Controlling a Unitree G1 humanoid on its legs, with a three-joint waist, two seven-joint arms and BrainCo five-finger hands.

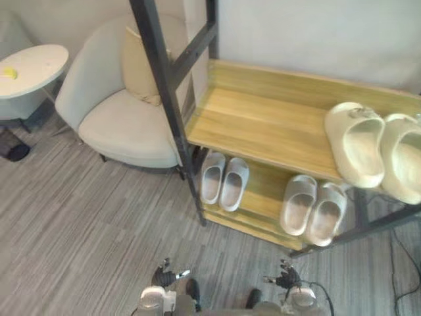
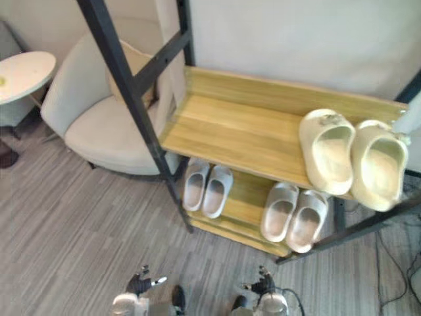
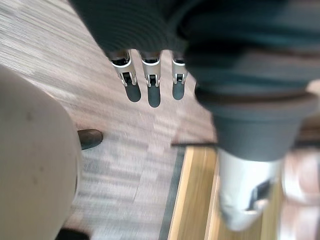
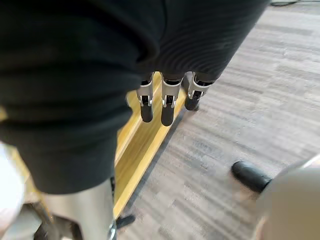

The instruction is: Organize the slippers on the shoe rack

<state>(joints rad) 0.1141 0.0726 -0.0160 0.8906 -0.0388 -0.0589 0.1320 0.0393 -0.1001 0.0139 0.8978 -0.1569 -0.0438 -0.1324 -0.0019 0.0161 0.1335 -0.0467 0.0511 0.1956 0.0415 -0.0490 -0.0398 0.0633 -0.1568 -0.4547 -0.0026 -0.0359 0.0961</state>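
Honestly, looks close to done already. Going left to right: can see the left hand [image 1: 166, 274] hanging low over the floor [image 1: 79, 224], fingers straight and loose, holding nothing. Can spot a pale grey pair [image 1: 233, 184] tucked side by side at the left end of the lower shelf [image 1: 263, 191] of the shoe rack [image 1: 186, 155]. Then a beige pair [image 1: 299, 204] toward that shelf's right end, angled a bit, heels right at the front edge. Same deal for the right hand [image 1: 287, 276]: down low, relaxed, empty. Up on the top shelf [image 1: 256, 118], found a chunky cream pair [image 1: 358, 145] parked at the right end, side by side, seeming to hang a touch past the front edge. Counting all three pairs as racked, so guessing only some straightening left, if anything.

Materials-wise: looks like soft moulded foam all round, smooth and rounded, fattest on the cream ones. Light wood-grain boards on a black metal frame [image 1: 158, 59], with striped grey flooring underneath.
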